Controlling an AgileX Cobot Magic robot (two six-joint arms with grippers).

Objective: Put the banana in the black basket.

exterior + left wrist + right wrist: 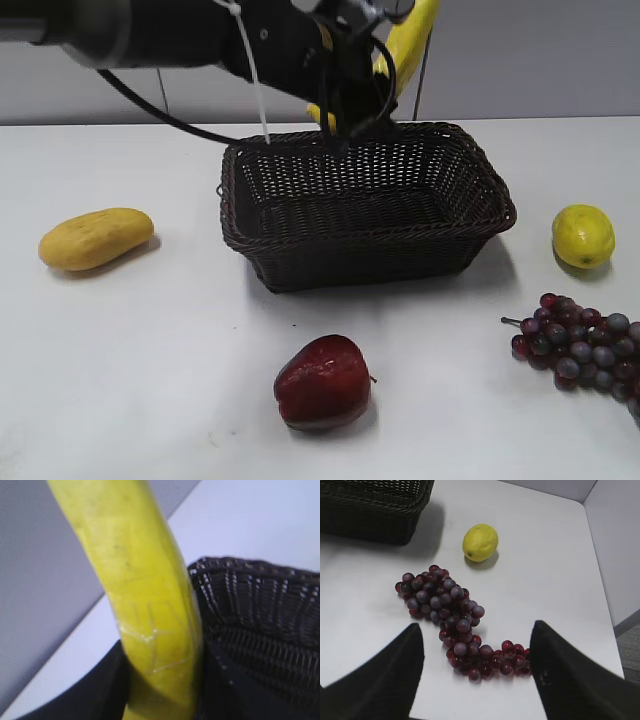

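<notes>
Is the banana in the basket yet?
Not yet: the left gripper holds the banana above the empty black basket.

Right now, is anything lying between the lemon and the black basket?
No. In the right wrist view, only bare white table separates the lemon from the black basket; the grapes sit nearer the camera.

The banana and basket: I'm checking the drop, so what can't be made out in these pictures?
- Banana tip: cut off by the top edge, exterior view.
- Left gripper fingertips: blurred in the left wrist view.
- Black basket floor near the front: hidden by its own front wall, exterior view.
- Black basket: mostly cut off, right wrist view.
- Grapes: cut by the right edge, exterior view.
</notes>
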